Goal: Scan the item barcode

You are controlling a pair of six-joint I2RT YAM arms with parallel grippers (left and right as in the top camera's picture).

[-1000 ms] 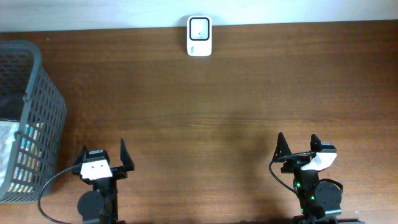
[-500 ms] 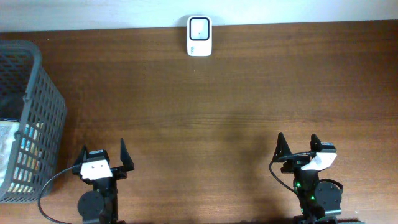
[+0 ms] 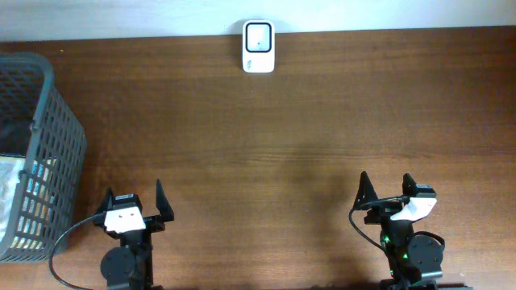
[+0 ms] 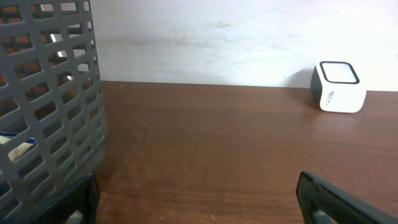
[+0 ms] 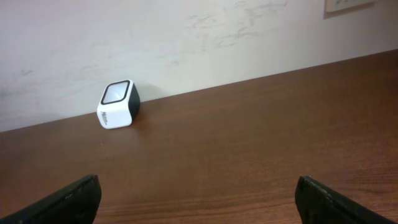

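Brown wooden table. At 9 o'clock, grey mesh basket, cut off by the frame edge. At 7 and 5 o'clock, left gripper and right gripper, both spread wide, pinching nothing. Inside the basket, well apart from both, pale packaged item (label hard to make out behind the bars). At 12 o'clock, far from both grippers, white scanner.

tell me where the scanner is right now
In the overhead view the white scanner sits at the far edge of the table, near the middle, well away from the grey basket on the left side.
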